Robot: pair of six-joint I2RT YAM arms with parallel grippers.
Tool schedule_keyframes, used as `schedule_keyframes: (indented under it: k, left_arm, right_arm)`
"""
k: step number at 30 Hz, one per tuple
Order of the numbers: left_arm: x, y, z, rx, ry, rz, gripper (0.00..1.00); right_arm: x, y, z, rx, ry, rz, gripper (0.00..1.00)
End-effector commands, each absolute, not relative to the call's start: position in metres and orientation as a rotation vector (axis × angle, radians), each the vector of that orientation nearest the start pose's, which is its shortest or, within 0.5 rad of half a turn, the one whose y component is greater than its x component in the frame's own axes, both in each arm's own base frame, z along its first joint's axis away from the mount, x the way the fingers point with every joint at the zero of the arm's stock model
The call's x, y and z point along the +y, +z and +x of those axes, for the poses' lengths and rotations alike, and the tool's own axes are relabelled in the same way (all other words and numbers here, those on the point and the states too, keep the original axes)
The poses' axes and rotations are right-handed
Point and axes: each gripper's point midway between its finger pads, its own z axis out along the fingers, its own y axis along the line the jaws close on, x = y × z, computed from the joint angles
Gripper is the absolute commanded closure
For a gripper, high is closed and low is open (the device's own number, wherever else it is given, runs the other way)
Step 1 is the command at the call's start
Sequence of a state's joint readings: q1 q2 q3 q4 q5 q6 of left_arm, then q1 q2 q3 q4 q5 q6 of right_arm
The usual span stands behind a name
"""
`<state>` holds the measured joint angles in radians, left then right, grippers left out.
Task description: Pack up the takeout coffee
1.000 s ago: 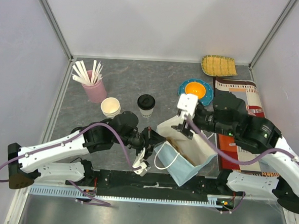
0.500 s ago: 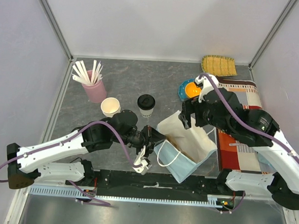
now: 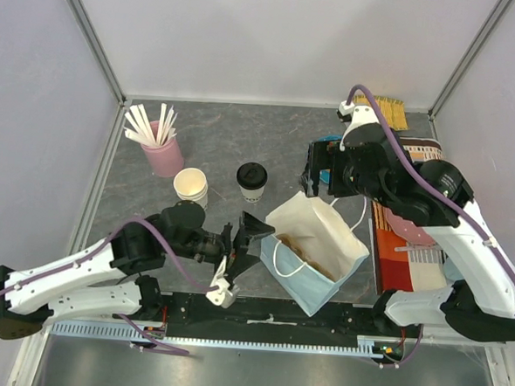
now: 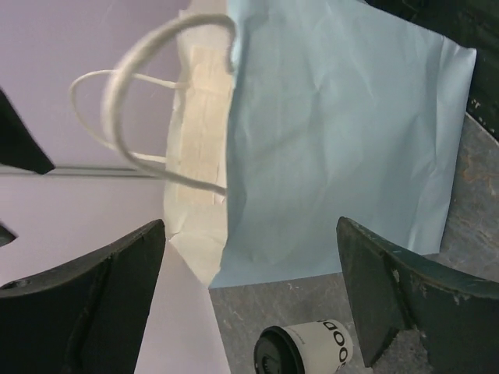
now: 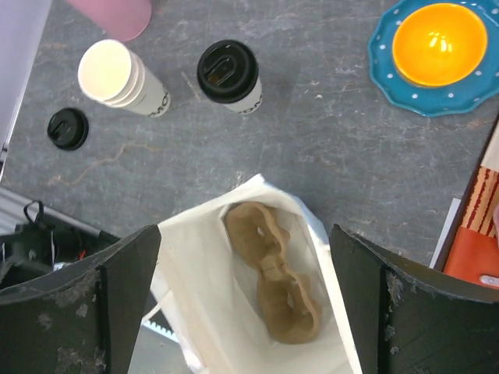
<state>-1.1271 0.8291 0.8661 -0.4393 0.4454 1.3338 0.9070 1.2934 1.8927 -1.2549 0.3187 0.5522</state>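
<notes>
Takeout coffee [image 3: 252, 181], white paper cup, black lid, upright

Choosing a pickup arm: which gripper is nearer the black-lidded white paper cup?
Left. Left gripper: well above the table, near side of the cup. Right gripper: high over the blue paper bag.

The only print that could be partly read stood on the white side of the takeout coffee [image 4: 308, 351] in the left wrist view: three dark characters, like "OOD", with the rest of the word turned out of sight. Dark lettering also ran down the stacked paper cups [image 5: 125, 78] in the right wrist view, too small to read.
</notes>
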Motion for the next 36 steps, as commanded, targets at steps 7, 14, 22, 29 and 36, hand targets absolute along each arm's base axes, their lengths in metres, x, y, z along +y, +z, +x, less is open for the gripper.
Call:
schedule_keyframes:
  k: [7, 14, 22, 29, 36]
  left_arm:
    - [-0.273, 0.318, 0.096, 0.768, -0.489, 1.702, 0.00]
    - [-0.266, 0.349, 0.128, 1.138, -0.519, 1.508, 0.00]
    - [-0.274, 0.387, 0.176, 1.604, -0.719, 1.271, 0.00]
    - [-0.324, 0.406, 0.203, 1.686, -0.867, 1.254, 0.08]
    - [-0.339, 0.373, 0.176, 1.827, -1.099, 1.372, 0.16]
  right_arm:
    - [0.164, 0.378, 0.214, 2.245, 0.393, -0.120, 0.02]
    - [0.148, 0.378, 0.193, 2.235, 0.455, -0.044, 0.02]
    - [0.150, 0.381, 0.170, 2.247, 0.603, 0.019, 0.02]
    - [0.154, 0.371, 0.185, 2.349, 0.489, -0.016, 0.02]
    - [0.136, 0.368, 0.185, 2.335, 0.542, 0.370, 0.04]
